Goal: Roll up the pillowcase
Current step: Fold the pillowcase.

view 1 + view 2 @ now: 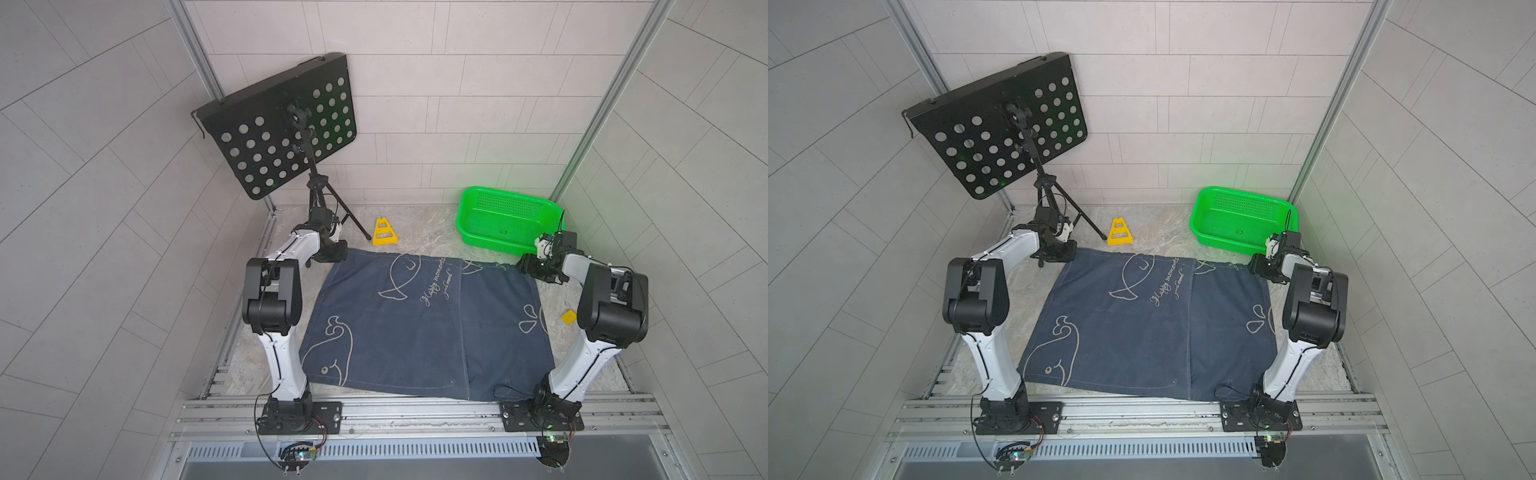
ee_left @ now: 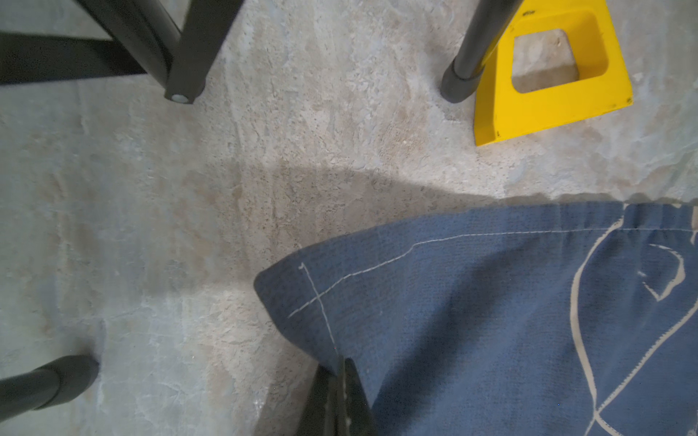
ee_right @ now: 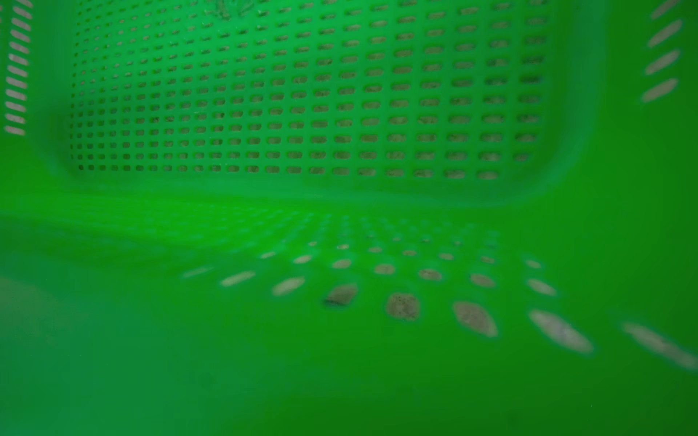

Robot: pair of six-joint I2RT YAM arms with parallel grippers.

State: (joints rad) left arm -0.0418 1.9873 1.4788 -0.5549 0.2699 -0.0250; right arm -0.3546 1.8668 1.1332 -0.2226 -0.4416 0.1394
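The left pincer is pressed together on the far left corner of the pillowcase, a dark navy denim-like cloth with pale whale outlines and light stitched seams. The pinched corner stands a little off the counter, a mottled grey-beige stone-look surface. The right pincer sits at the cloth's far right corner, where the hem is puckered, but I cannot tell whether its jaws are apart or together (its wrist camera shows only blurred green mesh). That mesh belongs to the green perforated plastic basket, which stands just behind the right pincer at the counter's far right. The rest of the pillowcase lies spread flat and unrolled across the middle of the counter, between the two arms. Just beyond the left corner lie a yellow plastic trapezoid frame and the tripod legs of a black perforated music stand, with one foot just beside the frame. A small yellow block lies on the counter near the cloth's right edge.
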